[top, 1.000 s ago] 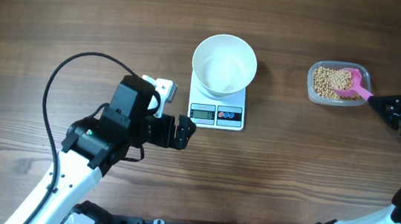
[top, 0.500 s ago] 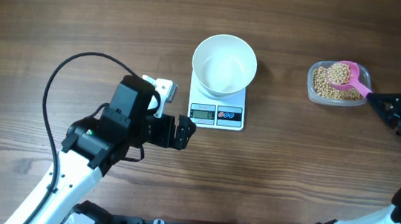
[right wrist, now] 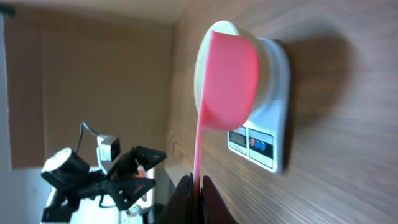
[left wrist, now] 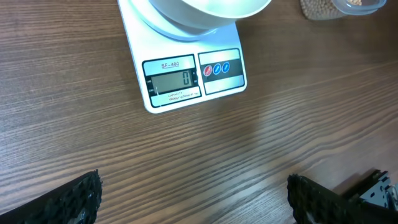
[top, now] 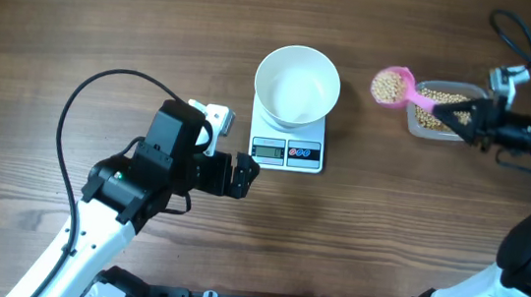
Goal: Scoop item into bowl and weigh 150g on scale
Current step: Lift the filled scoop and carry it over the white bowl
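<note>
Scale is centred on the wooden worktop, with the empty bowl (top: 297, 85) set on it for weighing. Right of the scale, a scoop (top: 407, 93) of beans (top: 385, 85) is held level, likely against spilling, by the right claw (top: 468, 118), clamped on its handle. The left claw (top: 246, 176) is spread apart.

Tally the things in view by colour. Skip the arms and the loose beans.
White: 2, bowl and scale
Pink: 1, scoop
Clear: 1, tub
Total: 4
</note>
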`<state>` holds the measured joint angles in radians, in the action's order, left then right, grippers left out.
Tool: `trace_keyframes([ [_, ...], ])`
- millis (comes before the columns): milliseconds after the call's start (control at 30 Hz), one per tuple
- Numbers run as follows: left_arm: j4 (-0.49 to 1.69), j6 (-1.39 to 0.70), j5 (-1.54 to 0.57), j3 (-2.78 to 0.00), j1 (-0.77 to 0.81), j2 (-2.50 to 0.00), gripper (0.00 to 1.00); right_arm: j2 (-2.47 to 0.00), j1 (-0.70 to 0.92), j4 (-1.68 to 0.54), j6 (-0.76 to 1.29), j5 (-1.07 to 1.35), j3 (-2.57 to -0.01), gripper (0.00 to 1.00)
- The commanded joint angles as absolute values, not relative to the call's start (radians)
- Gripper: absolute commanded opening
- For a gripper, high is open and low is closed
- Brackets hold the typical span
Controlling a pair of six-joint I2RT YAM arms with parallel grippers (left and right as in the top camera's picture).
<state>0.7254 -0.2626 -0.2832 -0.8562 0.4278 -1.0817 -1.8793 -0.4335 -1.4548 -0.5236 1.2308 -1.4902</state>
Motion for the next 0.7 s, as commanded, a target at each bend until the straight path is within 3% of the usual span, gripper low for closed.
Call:
trace_keyframes([
  [0,0.723,-0.242,-0.295,-0.866,0.421,-1.084,1.00,-1.845,-0.341,-1.448,-0.485,1.280,-1.589,0.04],
  [333,0.723,-0.242,-0.295,-0.866,0.421,-1.084,1.00,-1.841,-0.125,-1.147,-0.278,1.126,-1.613,0.04],
  [667,0.723,-0.242,-0.295,-0.866,0.421,-1.084,1.00,-1.814,0.068,-1.013,-0.209,0.735,-1.677,0.04],
])
